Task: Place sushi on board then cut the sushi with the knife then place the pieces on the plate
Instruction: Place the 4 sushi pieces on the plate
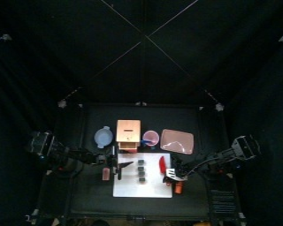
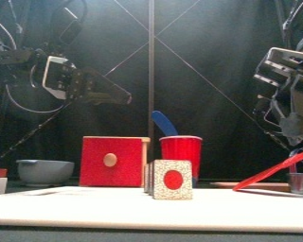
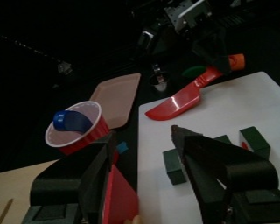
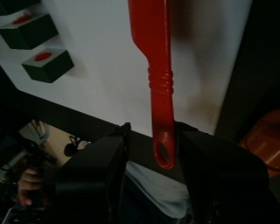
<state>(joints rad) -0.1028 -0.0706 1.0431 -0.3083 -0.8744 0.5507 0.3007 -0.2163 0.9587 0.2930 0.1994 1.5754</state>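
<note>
1 red knife (image 1: 163, 165), between the right gripper's open fingers, points up-frame, sushi pieces (image 1: 141, 165) just frame-left of its blade; left gripper (image 3: 140, 149) hangs open, empty.

Both arms (image 1: 64, 157) black, jointed, cable-looped — left gripper (image 3: 143, 153), right gripper (image 4: 154, 144): blocky black jaws.

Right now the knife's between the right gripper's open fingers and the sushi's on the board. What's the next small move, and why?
Probably close the right gripper on the handle, so it can bring the red knife blade over the sushi blocks. The blade tip is low over the white board, beside the blocks and clear of them. The left gripper hovers open near them.
</note>
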